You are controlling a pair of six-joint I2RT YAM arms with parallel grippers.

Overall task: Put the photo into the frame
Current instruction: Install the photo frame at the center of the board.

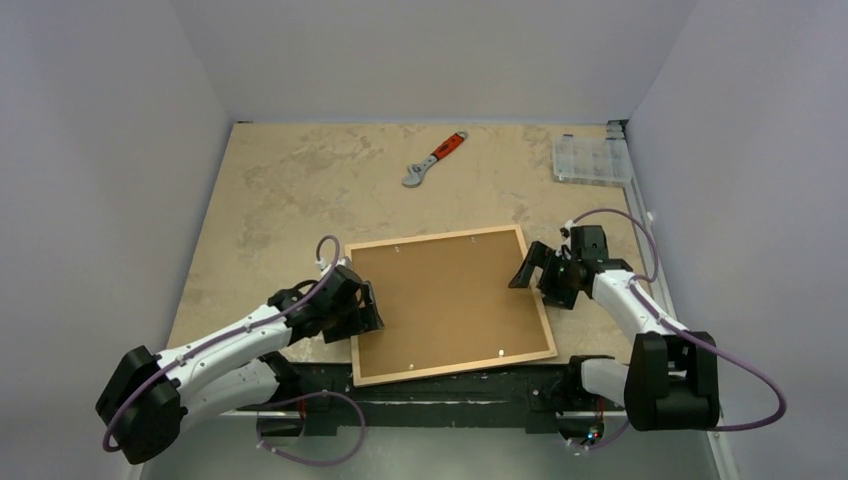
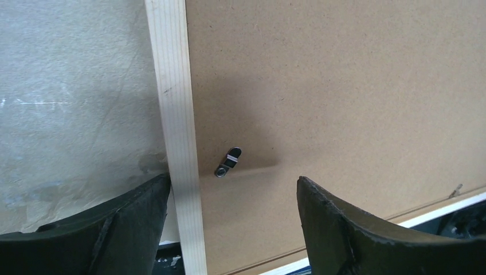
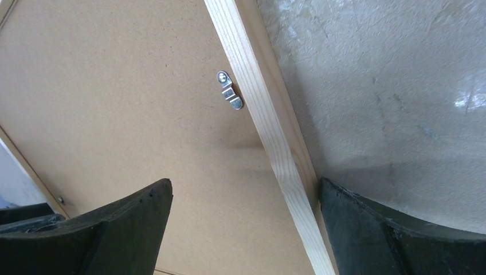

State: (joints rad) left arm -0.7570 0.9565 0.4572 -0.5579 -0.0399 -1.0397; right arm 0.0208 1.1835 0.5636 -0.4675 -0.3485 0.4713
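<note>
Black jaws of left gripper (image 2: 232,183) stand apart, straddling the pale wood rail of the frame (image 2: 175,114) at its 9 o'clock; nothing held. Same for right gripper (image 3: 243,189), spread over the 3 o'clock rail. The frame lies face down at the 6 o'clock edge of the table (image 1: 290,190), brown backing board (image 1: 450,300) seated, a turn clip (image 2: 228,162) by each rail. No photo visible; possibly under the board. Judgement: frame light, stiff, glazing fragile. Pinch the rails, not the board.

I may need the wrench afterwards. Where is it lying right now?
In the top view, the red-handled wrench lies far centre on the table, beyond the frame and left of the clear compartment box.
</note>
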